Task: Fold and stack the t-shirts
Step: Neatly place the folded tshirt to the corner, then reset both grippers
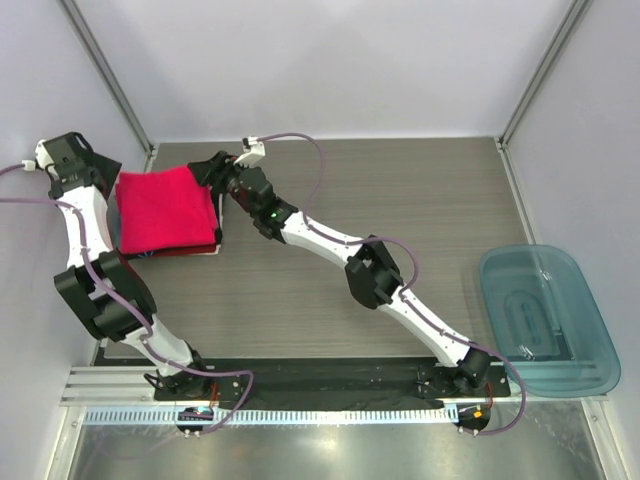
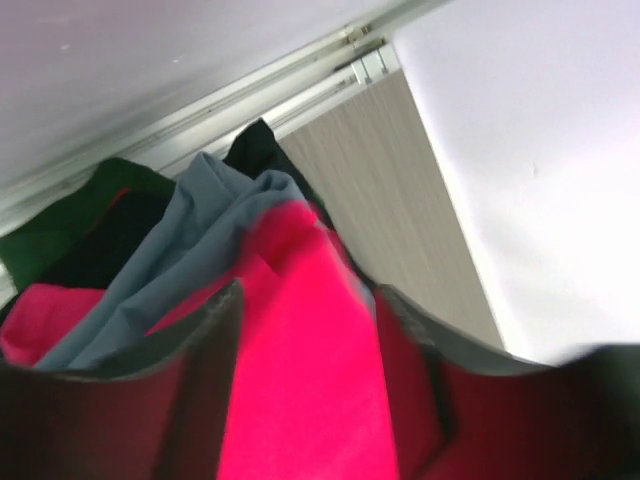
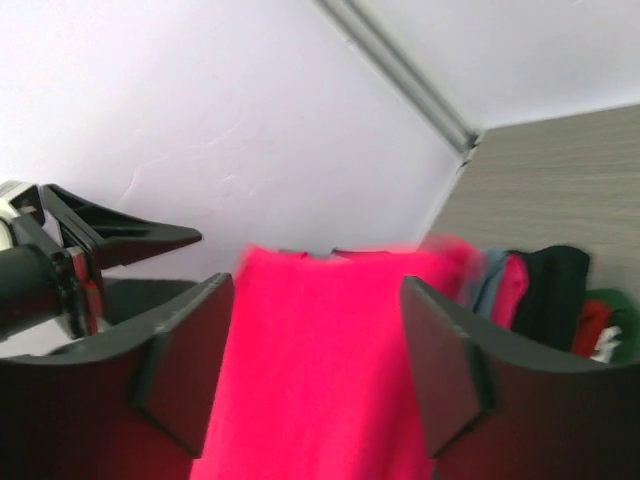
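A bright red-pink t-shirt (image 1: pixel 165 205) lies folded on top of a stack of t-shirts at the table's far left. My left gripper (image 1: pixel 112 188) is at its left edge and my right gripper (image 1: pixel 212 172) at its far right corner. In the left wrist view the left gripper (image 2: pixel 305 320) is open, with the red-pink cloth (image 2: pixel 300 380) between the jaws. A slate blue-grey t-shirt (image 2: pixel 200 225) and dark ones (image 2: pixel 75 225) are bunched beyond. In the right wrist view the right gripper (image 3: pixel 315 340) is open over the red-pink cloth (image 3: pixel 310 400).
A translucent teal tub (image 1: pixel 545 320) stands at the table's right edge. The left wall and its frame post (image 1: pixel 105 70) are close behind the stack. The left gripper's fingers (image 3: pixel 110 238) show opposite in the right wrist view.
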`<state>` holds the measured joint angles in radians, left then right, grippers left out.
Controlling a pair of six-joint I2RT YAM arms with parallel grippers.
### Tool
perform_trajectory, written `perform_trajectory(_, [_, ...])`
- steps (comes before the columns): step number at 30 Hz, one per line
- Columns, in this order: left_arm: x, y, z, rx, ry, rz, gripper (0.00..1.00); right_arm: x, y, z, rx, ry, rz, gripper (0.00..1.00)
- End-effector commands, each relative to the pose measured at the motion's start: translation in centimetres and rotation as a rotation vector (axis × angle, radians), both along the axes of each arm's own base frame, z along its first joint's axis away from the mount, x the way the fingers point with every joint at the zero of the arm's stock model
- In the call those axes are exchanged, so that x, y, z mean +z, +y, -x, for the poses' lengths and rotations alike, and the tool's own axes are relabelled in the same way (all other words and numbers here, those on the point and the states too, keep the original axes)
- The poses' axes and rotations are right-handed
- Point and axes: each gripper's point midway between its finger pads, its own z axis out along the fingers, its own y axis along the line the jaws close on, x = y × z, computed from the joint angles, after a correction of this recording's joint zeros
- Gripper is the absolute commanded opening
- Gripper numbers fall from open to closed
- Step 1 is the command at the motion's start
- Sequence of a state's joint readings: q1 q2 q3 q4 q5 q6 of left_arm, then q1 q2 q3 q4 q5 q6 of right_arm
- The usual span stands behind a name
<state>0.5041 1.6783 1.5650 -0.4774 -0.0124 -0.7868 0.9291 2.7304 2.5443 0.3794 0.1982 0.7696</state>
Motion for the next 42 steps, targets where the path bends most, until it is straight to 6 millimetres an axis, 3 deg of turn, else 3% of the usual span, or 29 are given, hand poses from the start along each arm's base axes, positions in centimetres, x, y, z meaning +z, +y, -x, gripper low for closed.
perform_trajectory(1, [2.9, 2.1, -1.4, 0.041, -0.107, -0.055, 0.59, 6.5, -2.9, -1.9, -0.103, -0.095, -0.137, 0.76])
perform_trajectory(2, [3.0, 2.0, -1.3, 0.039, -0.109, -0.057, 0.65, 7.3, -3.3, -1.9, -0.104, -0.107, -0.137, 0.82])
perform_trajectory(5, [3.9, 1.8, -0.7, 0.043, -0.122, -0.069, 0.69, 7.4, -3.7, -1.8, -0.111, -0.116, -0.103, 0.82])
perform_trajectory(6, [4.1, 1.8, -0.4, 0.046, -0.123, -0.073, 0.69, 8.7, -4.0, -1.4, -0.106, -0.131, -0.11, 0.82])
perform_trajectory(8, [4.8, 1.4, 0.3, 0.044, -0.13, -0.082, 0.69, 8.4, -3.9, -1.1, -0.092, -0.141, -0.072, 0.78])
perform_trajectory(10, [4.9, 0.9, 1.0, 0.042, -0.121, -0.076, 0.68, 8.8, -4.1, -0.3, -0.063, -0.147, -0.038, 0.68])
perform_trajectory(13, [6.3, -0.6, 2.3, 0.009, -0.135, -0.067, 0.67, 9.7, -5.0, 1.1, -0.036, -0.164, 0.038, 0.54])
perform_trajectory(17, [8.0, -5.6, 3.3, -0.145, -0.192, 0.0, 0.67, 9.4, -7.7, 3.0, -0.025, -0.163, 0.154, 0.52])
perform_trajectory(18, [8.3, -6.7, 3.3, -0.169, -0.197, -0.005, 0.67, 9.4, -8.8, 3.3, -0.038, -0.173, 0.191, 0.52])
perform_trajectory(19, [8.5, -9.6, 2.7, -0.234, -0.2, -0.012, 0.68, 6.4, -10.0, 3.4, -0.044, -0.131, 0.259, 0.54])
perform_trajectory(20, [8.1, -11.4, 2.8, -0.264, -0.19, -0.015, 0.68, 9.1, -12.1, 4.0, -0.061, -0.149, 0.248, 0.56])
perform_trajectory(21, [8.8, -12.6, 3.0, -0.27, -0.207, -0.047, 0.68, 8.5, -13.3, 4.1, -0.057, -0.135, 0.273, 0.57])
perform_trajectory(22, [8.9, -16.0, 2.6, -0.344, -0.218, -0.052, 0.69, 5.4, -14.6, 4.4, -0.045, -0.083, 0.323, 0.56])
perform_trajectory(23, [8.0, -17.5, 2.5, -0.37, -0.207, -0.043, 0.69, 7.6, -17.2, 4.5, -0.05, -0.091, 0.3, 0.56])
perform_trajectory(24, [8.5, -19.0, 2.5, -0.399, -0.24, -0.044, 0.69, 6.6, -18.6, 4.5, -0.044, -0.063, 0.318, 0.56])
perform_trajectory(25, [8.4, -21.7, 2.4, -0.451, -0.255, -0.025, 0.69, 3.9, -20.4, 5.0, -0.037, -0.003, 0.342, 0.57])
perform_trajectory(26, [7.6, -22.9, 2.3, -0.476, -0.261, -0.02, 0.69, 5.5, -23.2, 4.9, -0.059, -0.012, 0.32, 0.58])
perform_trajectory(27, [7.5, -24.0, 2.4, -0.495, -0.267, -0.021, 0.69, 5.0, -24.7, 5.3, -0.072, 0.004, 0.332, 0.59])
perform_trajectory(28, [7.4, -26.7, 2.8, -0.533, -0.27, -0.047, 0.69, 1.8, -26.4, 6.1, -0.078, 0.039, 0.394, 0.61])
perform_trajectory(29, [6.2, -28.1, 3.1, -0.552, -0.251, -0.054, 0.69, 1.3, -27.8, 6.4, -0.098, 0.042, 0.42, 0.63])
perform_trajectory(30, [6.1, -29.7, 3.2, -0.583, -0.265, -0.071, 0.69, 2.6, -30.4, 6.9, -0.169, 0.033, 0.426, 0.66])
perform_trajectory(31, [4.7, -33.1, 3.9, -0.645, -0.245, -0.089, 0.69, -0.1, -31.9, 7.8, -0.187, 0.072, 0.481, 0.67])
perform_trajectory(33, [3.5, -36.0, 4.6, -0.694, -0.233, -0.128, 0.69, -1.1, -34.3, 8.8, -0.228, 0.082, 0.538, 0.69])
perform_trajectory(34, [2.9, -38.9, 5.7, -0.761, -0.232, -0.138, 0.69, -2.0, -36.1, 9.6, -0.262, 0.096, 0.561, 0.71])
perform_trajectory(36, [0.6, -40.3, 6.4, -0.787, -0.216, -0.184, 0.69, -3.5, -37.8, 10.6, -0.288, 0.123, 0.602, 0.75])
perform_trajectory(37, [-0.1, -41.6, 7.1, -0.82, -0.218, -0.188, 0.7, -4.8, -39.5, 11.5, -0.33, 0.147, 0.624, 0.88])
perform_trajectory(39, [-2.5, -42.5, 8.0, -0.867, -0.217, -0.184, 0.71, -6.6, -41.0, 12.6, -0.359, 0.187, 0.642, 0.99])
perform_trajectory(40, [-3.2, -42.8, 8.5, -0.883, -0.215, -0.179, 0.72, -8.8, -41.9, 13.6, -0.361, 0.218, 0.675, 1.0])
perform_trajectory(42, [-5.3, -42.3, 9.5, -0.883, -0.214, -0.189, 0.81, -9.6, -43.2, 14.4, -0.395, 0.231, 0.682, 1.0])
